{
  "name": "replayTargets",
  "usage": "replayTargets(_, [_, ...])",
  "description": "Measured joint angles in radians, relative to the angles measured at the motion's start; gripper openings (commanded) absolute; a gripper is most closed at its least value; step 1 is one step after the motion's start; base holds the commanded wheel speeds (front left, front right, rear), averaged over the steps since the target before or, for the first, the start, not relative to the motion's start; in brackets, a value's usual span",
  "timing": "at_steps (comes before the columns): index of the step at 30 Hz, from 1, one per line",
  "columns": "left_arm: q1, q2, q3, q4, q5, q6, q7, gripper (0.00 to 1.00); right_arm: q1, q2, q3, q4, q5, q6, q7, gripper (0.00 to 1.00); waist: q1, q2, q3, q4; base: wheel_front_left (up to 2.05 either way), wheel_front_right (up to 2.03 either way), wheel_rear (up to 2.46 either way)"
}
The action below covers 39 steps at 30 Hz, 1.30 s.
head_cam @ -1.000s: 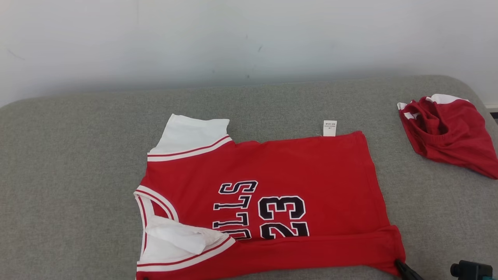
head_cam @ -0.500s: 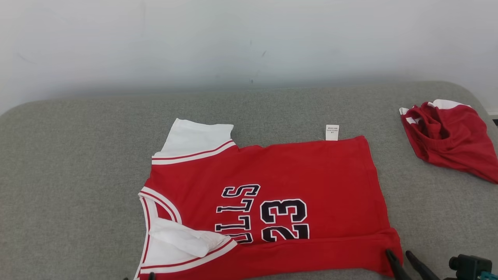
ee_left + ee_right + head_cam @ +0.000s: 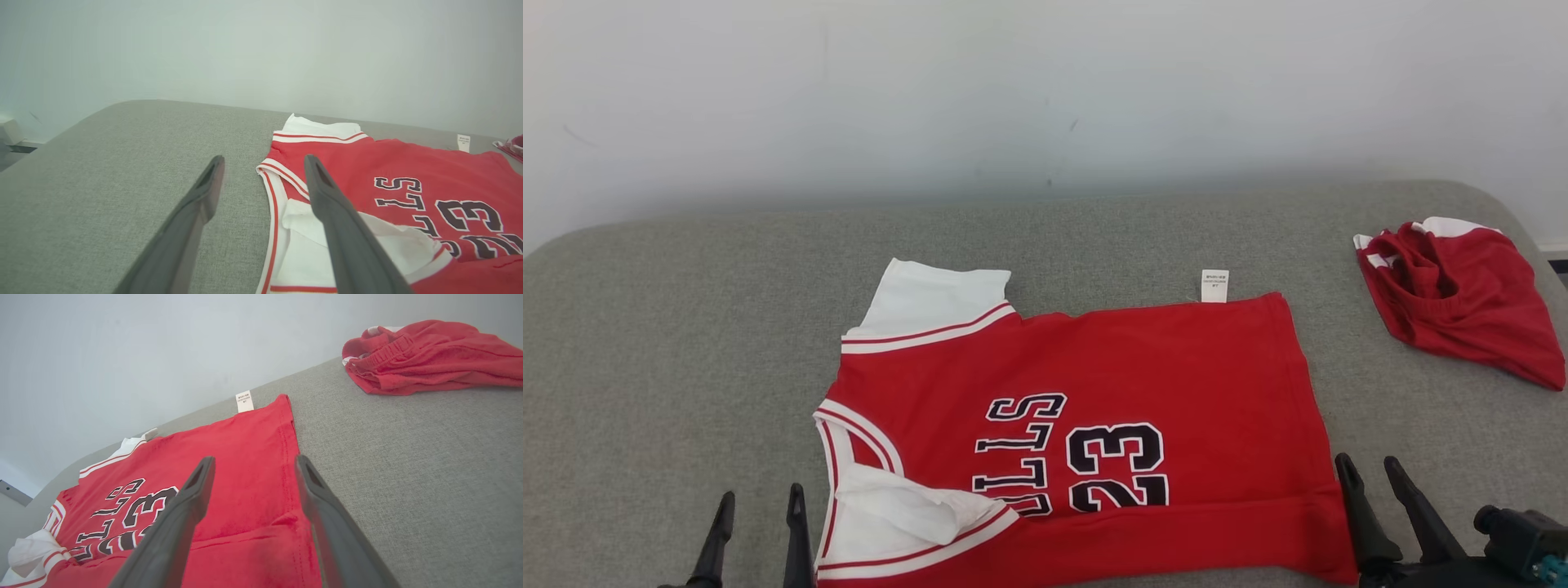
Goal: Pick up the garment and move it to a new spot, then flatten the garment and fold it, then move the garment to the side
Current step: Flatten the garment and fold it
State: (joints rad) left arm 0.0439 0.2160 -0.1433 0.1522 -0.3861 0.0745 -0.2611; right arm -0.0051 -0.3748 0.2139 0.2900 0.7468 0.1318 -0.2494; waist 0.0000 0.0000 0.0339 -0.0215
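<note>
The garment [image 3: 1143,367] is a red jersey with white sleeves and a black "23", lying flat on the grey cushion, its near long edge folded up over the lettering. It shows too in the left wrist view [image 3: 408,163] and the right wrist view [image 3: 245,457]. My left gripper [image 3: 758,500] stands open just left of the collar, nothing between its fingers [image 3: 204,192]. My right gripper [image 3: 1370,467] is open beside the jersey's near right hem corner, holding nothing; its fingers [image 3: 196,490] hang above the hem.
A crumpled pair of red shorts [image 3: 1462,294] lies at the far right of the grey cushion [image 3: 686,327], seen also as the shorts [image 3: 429,355] in the right wrist view. A white wall rises behind. A white label [image 3: 1214,286] sticks out from the jersey's far edge.
Both grippers have opened and let go of the jersey's near edge, then drawn back and risen into view. The head camera has tilted slightly, shifting the whole picture down.
</note>
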Motion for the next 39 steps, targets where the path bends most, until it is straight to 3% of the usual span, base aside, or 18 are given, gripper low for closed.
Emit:
replayTargets(5, [0.029, -0.061, 0.076, -0.08, 0.119, 0.004, -0.001, 1.0, -0.005, 0.059, -0.044, -0.028, -0.17, 0.0, -0.011, 1.0, 0.0, 0.0, -0.003, -0.005, 0.0, 0.0, 0.0])
replayTargets(12, [0.058, -0.126, 0.132, -0.085, 0.216, -0.05, -0.002, 1.0, 0.012, 0.171, -0.11, -0.121, -0.37, 0.0, -0.012, 1.0, 0.0, 0.0, 0.0, -0.007, 0.0, 0.0, 0.0])
replayTargets(22, [0.015, -0.155, 0.163, 0.004, 0.253, -0.112, -0.002, 1.0, 0.026, 0.223, -0.119, -0.135, -0.441, 0.0, -0.012, 1.0, 0.0, 0.0, 0.03, -0.012, 0.0, 0.0, 0.0])
replayTargets(32, [-0.178, -0.133, 0.204, 0.124, 0.256, -0.174, -0.001, 1.0, -0.086, 0.261, -0.144, -0.116, -0.443, 0.0, -0.012, 1.0, 0.0, 0.0, 0.077, -0.064, 0.0, 0.0, 0.0])
replayTargets(39, [-0.447, -0.019, 0.179, 0.288, 0.198, -0.199, 0.01, 1.0, -0.183, 0.277, -0.1, -0.086, -0.448, 0.0, -0.014, 1.0, 0.0001, 0.0, 0.121, -0.12, 0.0, 0.0, 0.0])
